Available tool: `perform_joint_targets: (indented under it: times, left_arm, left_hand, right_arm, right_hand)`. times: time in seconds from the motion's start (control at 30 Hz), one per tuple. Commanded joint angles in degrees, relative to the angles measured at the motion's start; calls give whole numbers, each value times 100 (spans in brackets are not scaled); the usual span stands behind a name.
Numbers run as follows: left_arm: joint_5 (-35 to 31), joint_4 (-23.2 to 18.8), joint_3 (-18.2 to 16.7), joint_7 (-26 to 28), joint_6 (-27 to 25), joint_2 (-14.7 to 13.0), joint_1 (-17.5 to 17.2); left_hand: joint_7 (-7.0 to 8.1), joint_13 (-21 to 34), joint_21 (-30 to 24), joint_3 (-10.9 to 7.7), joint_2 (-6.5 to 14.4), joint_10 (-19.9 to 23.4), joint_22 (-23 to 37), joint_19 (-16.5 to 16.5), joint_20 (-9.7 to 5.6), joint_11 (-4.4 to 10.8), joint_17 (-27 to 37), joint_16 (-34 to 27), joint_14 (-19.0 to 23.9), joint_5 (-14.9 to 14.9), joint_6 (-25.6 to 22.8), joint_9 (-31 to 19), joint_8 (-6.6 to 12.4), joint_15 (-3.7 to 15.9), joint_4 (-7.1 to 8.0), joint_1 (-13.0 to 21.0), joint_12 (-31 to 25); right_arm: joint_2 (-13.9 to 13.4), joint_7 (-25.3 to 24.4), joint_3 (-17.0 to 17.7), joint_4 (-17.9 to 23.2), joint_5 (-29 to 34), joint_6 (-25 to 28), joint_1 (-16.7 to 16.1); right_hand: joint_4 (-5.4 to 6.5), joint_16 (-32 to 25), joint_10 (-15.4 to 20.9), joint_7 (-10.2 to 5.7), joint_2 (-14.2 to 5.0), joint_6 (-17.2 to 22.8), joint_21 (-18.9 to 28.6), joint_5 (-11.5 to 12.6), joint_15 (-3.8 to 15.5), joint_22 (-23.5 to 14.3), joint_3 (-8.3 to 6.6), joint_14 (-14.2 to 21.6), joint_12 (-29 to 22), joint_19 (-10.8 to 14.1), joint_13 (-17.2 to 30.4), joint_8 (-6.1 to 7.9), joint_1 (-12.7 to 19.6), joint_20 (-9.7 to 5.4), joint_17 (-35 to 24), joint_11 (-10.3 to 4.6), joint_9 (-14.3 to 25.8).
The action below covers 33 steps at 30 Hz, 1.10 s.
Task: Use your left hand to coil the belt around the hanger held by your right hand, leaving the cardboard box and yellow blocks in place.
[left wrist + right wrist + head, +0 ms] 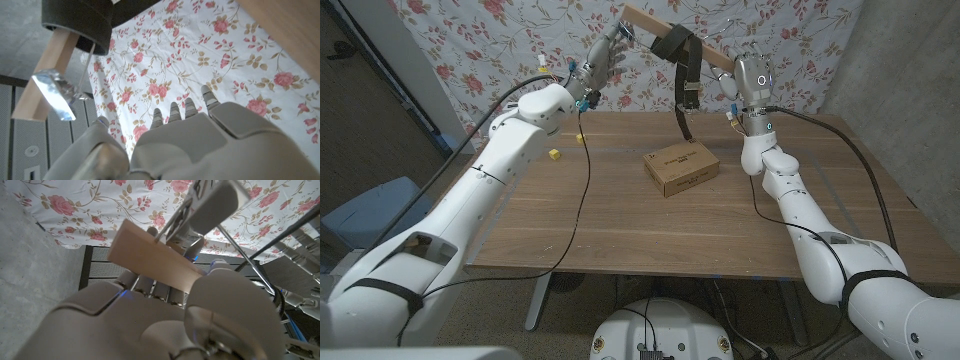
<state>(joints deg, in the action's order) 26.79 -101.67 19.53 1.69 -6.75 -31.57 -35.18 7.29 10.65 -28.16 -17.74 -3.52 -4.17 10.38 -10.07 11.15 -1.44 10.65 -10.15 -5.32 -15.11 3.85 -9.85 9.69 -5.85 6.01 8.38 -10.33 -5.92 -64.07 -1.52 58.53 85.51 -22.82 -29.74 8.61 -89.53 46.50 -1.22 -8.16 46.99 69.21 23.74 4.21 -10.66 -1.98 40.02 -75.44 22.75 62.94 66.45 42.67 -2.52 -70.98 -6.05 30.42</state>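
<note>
My right hand (740,85) grips the wooden hanger (665,30) high over the counter (620,225), keeping it clear so the belt (685,75) can wrap. The belt sits coiled on the bar, tail dangling above the cardboard box (681,170). My left hand (608,48) is raised at the hanger's far end, fingers apart, holding nothing. Yellow blocks (553,153) lie undisturbed.

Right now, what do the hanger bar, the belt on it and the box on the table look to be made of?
Hanger: pale, unpainted wood, matte, with a metal clip at its end. Belt: dark, dull strap, fabric or leather, too small to tell; its buckle looks metallic. Cardboard box: brown cardboard, matte, flaps closed.
</note>
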Motion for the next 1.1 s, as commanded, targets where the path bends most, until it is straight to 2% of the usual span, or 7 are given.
perform_joint_targets:
  times: [0.03, 0.43, 0.7, 0.93, 1.1]
  left_arm:
    - [-861, -200, -176, 1526, 1816, 49, -841]
    - [-1241, -222, -215, 2154, 2674, -194, -1190]
    - [-1297, 17, -167, 2184, 3299, -308, -1219]
    - [-1293, 103, -136, 2107, 3515, -491, -1228]
    - [-1221, 202, -108, 1970, 3674, -606, -1200]
  left_hand:
    - [27, 15, 18, 47, 33, -33, 20, -47, -45, 0, -7, -24, -31, -56, 40, -8, 18, 33, -10, 10, -46]
    - [74, 10, 38, 64, 27, -3, 17, -14, -83, 1, -15, -44, -17, -71, -25, -5, 61, 43, -32, 31, -76]
    - [104, 4, 23, 94, 10, 135, 15, 160, -131, 60, -24, -84, 77, -91, -206, -3, 121, 98, -69, 67, -137]
    - [125, 2, 16, 100, 15, 156, 14, 240, -178, 49, -28, -84, 85, -101, -214, -2, 113, 143, -88, 91, -144]
    - [122, 0, 7, 101, 21, 141, 14, 304, -183, 45, -31, -83, 91, -107, -221, -2, 109, 151, -101, 111, -137]
  right_arm:
    - [-131, 7, -276, -371, -77, 378, 203]
    - [-242, 7, -545, -617, -243, 771, 285]
    - [-365, 7, -746, -712, -448, 1024, 278]
    - [-616, 7, -1090, -523, -771, 1296, 107]
    - [-887, 135, -1472, -94, -1143, 1604, -126]
  right_hand:
    - [15, 4, 31, -2, -183, 80, -8, 28, 784, -2, 31, 54, -26, 44, 41, -30, 170, -815, -22, -9, 1]
    - [25, 4, 47, -9, -185, 96, -42, 37, 784, 0, 57, 75, 10, 79, 49, -59, 187, -813, -23, -1, 20]
    - [33, 6, 51, -34, -176, 89, -73, 41, 786, 8, 81, 96, 63, 104, 4, -85, 186, -821, -21, 2, 27]
    - [52, 17, 57, -30, -177, 80, -148, 58, 785, 24, 117, 84, 157, 134, -96, -139, 170, -822, -18, 12, 15]
    - [56, 20, 65, -37, -186, 81, -198, 75, 787, 23, 138, 86, 195, 157, -123, -157, 167, -823, -18, 10, 43]
